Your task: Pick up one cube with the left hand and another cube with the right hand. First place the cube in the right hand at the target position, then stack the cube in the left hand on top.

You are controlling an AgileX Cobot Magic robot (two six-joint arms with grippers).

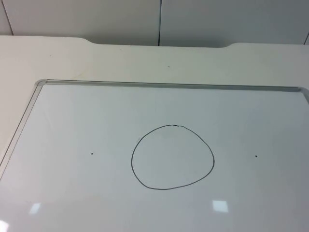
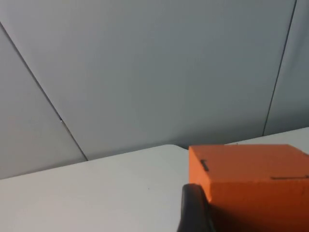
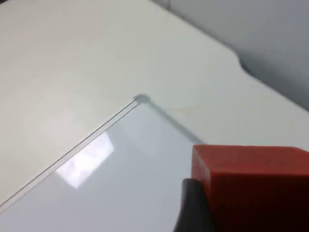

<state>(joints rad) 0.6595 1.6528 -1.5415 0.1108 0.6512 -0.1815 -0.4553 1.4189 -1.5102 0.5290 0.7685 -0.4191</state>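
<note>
An orange cube point(image 2: 251, 174) sits in my left gripper point(image 2: 248, 217), which is shut on it; one black fingertip point(image 2: 193, 210) presses its side. The cube is held up above the table edge, facing the grey wall. My right gripper point(image 3: 251, 212) is shut on a red cube point(image 3: 253, 179), with a black fingertip point(image 3: 193, 208) against its side, hanging over a corner of the whiteboard. A hand-drawn black circle point(image 1: 172, 157) marks the middle of the whiteboard in the top view.
The whiteboard has a thin metal frame point(image 1: 169, 85) and lies flat on the white table point(image 1: 145, 63). Two small black dots point(image 1: 92, 154) point(image 1: 256, 156) flank the circle. The grey partition wall point(image 2: 145, 72) stands behind the table.
</note>
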